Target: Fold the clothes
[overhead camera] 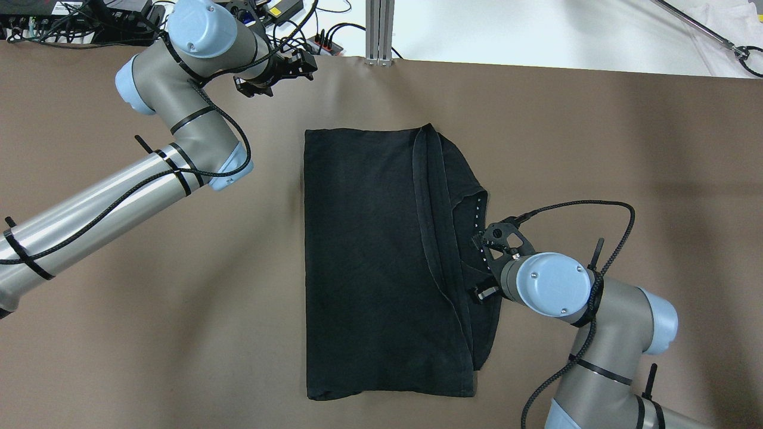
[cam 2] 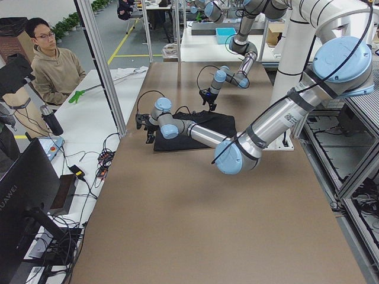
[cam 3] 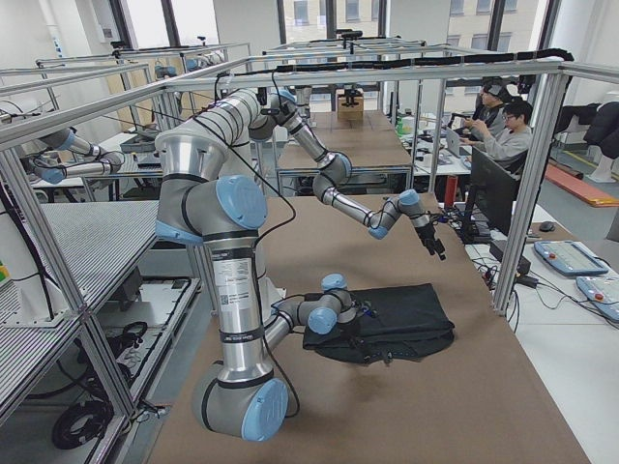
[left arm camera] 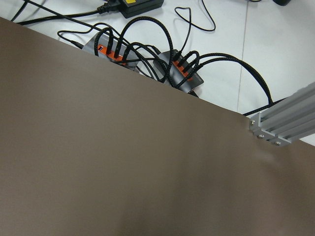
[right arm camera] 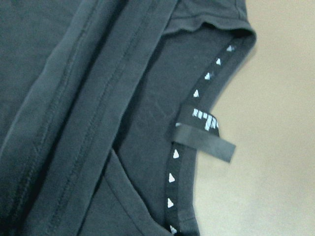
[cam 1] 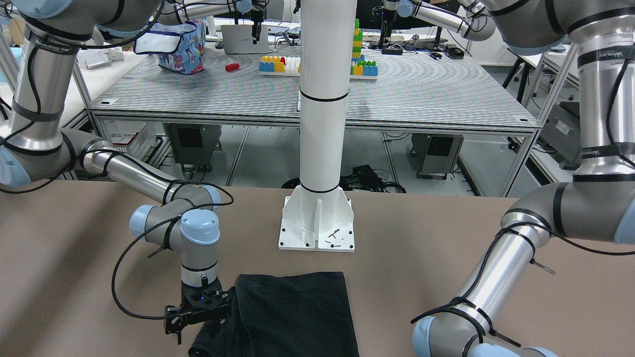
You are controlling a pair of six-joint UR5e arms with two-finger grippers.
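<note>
Black rectangular soft-fabric garment (overhead camera: 369, 262) flat on the brown desk (overhead camera: 149, 310), before the white pillar base (cam 1: 316, 225), right hand (overhead camera: 484, 262) over its right edge, left hand (overhead camera: 301, 65) well apart, by the far desk edge

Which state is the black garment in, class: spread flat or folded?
Partly folded: the black garment has one hemmed side doubled over, overlapping layers beside the exposed collar.
</note>
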